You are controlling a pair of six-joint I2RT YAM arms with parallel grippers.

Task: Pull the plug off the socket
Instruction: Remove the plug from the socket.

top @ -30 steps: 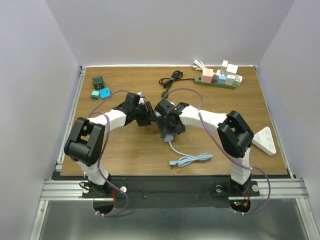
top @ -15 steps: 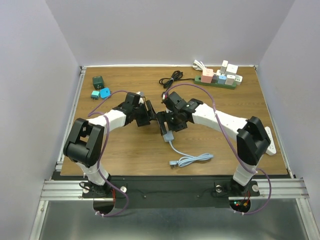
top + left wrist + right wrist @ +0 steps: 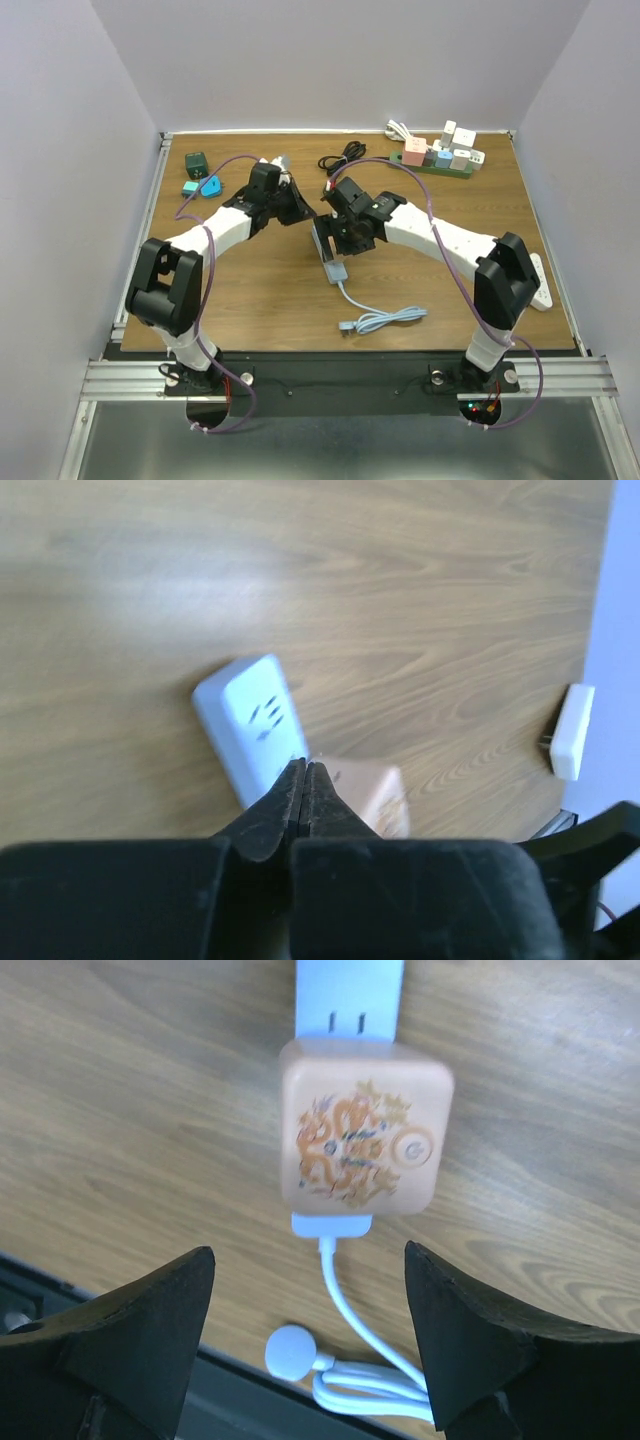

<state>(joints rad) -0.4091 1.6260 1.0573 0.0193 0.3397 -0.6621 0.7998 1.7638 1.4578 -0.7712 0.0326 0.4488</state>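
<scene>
Plug (image 3: pixel 365 1125) sits seated in socket (image 3: pixel 349 995) at mid-desk, with the strip's long axis running from far edge to near edge. My right gripper (image 3: pixel 308 1258) is spread wide and empty, the plug centred ahead of its gap. I judge it better placed. My left gripper (image 3: pixel 305 772) is clenched on nothing.
</scene>
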